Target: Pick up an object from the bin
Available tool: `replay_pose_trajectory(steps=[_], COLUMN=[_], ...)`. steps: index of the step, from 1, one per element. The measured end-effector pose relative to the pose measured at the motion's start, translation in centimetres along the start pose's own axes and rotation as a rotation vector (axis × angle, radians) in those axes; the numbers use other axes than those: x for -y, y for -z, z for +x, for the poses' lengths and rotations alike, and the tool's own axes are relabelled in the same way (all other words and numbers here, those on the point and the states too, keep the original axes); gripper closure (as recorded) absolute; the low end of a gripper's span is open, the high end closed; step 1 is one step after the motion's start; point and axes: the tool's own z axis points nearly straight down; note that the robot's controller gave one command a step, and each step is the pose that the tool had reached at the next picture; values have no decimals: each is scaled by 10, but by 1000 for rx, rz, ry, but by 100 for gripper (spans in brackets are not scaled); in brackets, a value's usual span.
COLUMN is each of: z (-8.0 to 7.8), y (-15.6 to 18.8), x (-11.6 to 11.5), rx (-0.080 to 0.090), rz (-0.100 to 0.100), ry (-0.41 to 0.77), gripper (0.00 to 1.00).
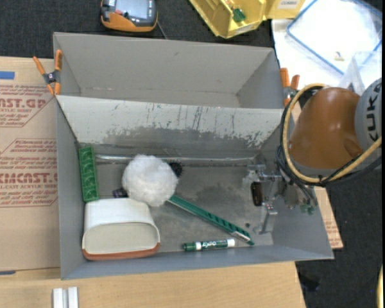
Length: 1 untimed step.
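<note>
My gripper (263, 201) hangs low at the right side of the bin, close to the right wall and just above the floor. Nothing shows in its grasp. A brush with a fluffy white head (151, 179) lies in the middle, and its green handle (208, 218) runs diagonally to end just below and left of the gripper. Along the front wall lies a green marker (208, 244) with a white label, left of and below the gripper.
A white tub with an orange base (119, 231) lies on its side at the front left. A green studded block (88, 173) leans against the left wall. A small black thing (174, 169) peeks out behind the brush head. The arm's orange cover sits over the bin's right rim.
</note>
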Motion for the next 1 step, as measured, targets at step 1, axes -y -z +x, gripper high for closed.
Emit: replay_pose_trajectory(steps=[1], z=[-12], y=[-99], x=[-94], rx=[-4], rz=[-4], ry=[-80], gripper=[0])
